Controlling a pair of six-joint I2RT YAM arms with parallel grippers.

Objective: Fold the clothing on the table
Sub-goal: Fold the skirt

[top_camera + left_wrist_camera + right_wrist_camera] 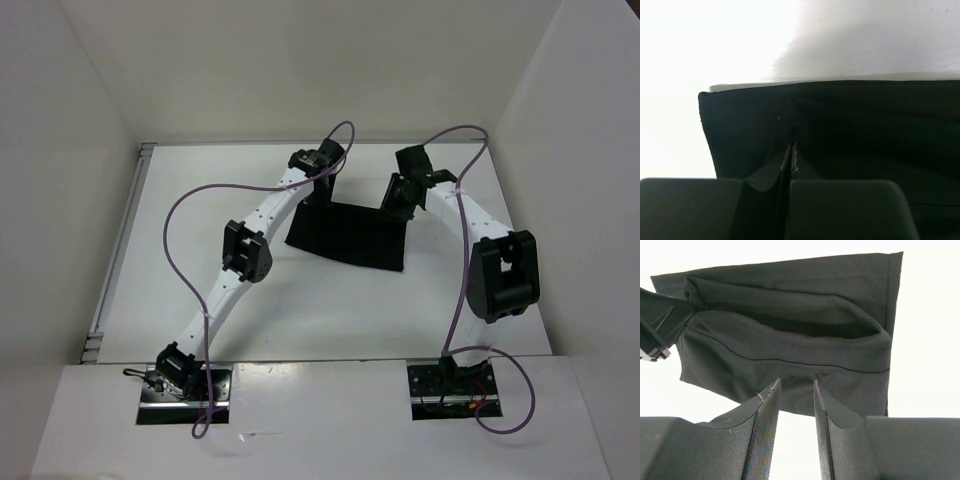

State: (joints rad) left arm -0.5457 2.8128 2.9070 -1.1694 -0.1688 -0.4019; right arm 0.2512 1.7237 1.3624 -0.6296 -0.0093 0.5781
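The black clothing [345,238] lies on the white tabletop [200,210], a little behind its middle and between the two arms. Seen from above, it is a flat, roughly four-sided shape, and its far edge is narrower than its near edge. The left arm [262,215] reaches forward to the far left corner of the clothing, and the right arm [470,215] bends in to the far right corner. The left jaws are clenched on the fabric. In the left wrist view the two fingers [840,210] stand pressed together, and a thin fold of the clothing [865,130] rises between them, with the cloth pulled into creases around this point. The right jaws are released and they grasp nothing. In the right wrist view its fingers [765,430] stand apart with a clear gap, and the bright tabletop shows through this gap. The clothing [790,340] lies just beyond the finger tips. From this camera the upper layer of the fabric gapes away from the lower one, so a dark opening runs across the cloth. At the left border of the same view, the black fingers [655,330] of the left arm pinch the corner of the fabric. A purple cable [180,215] loops in the air beside each arm.
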